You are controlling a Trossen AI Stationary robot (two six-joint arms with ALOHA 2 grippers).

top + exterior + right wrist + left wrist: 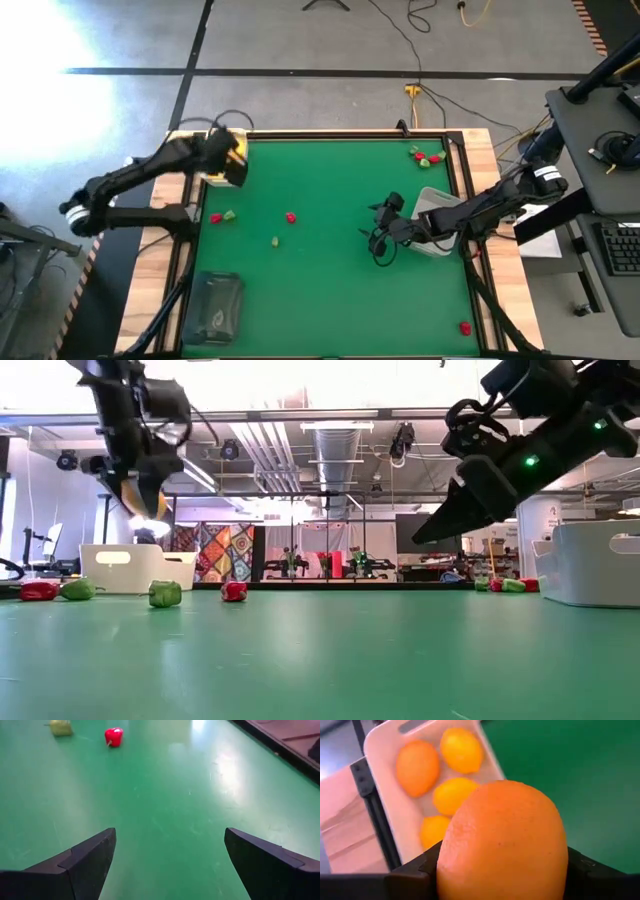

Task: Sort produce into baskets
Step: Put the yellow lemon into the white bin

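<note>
Orange fruit [502,842] gripped in left claw [500,870] above white basket [385,750]; right claw [167,855] spread, seemingly empty.

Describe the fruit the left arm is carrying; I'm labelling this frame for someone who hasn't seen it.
Start at the green table and go to its far left corner, where the white basket holds four yellow-orange fruits. Above it, the left pincer is shut on an orange fruit, the only one off the table and outside a basket.

Orange fruit [502,842] over a white basket [382,750] of yellow-orange fruits [461,749]; green table [165,805], red piece [113,736].
</note>
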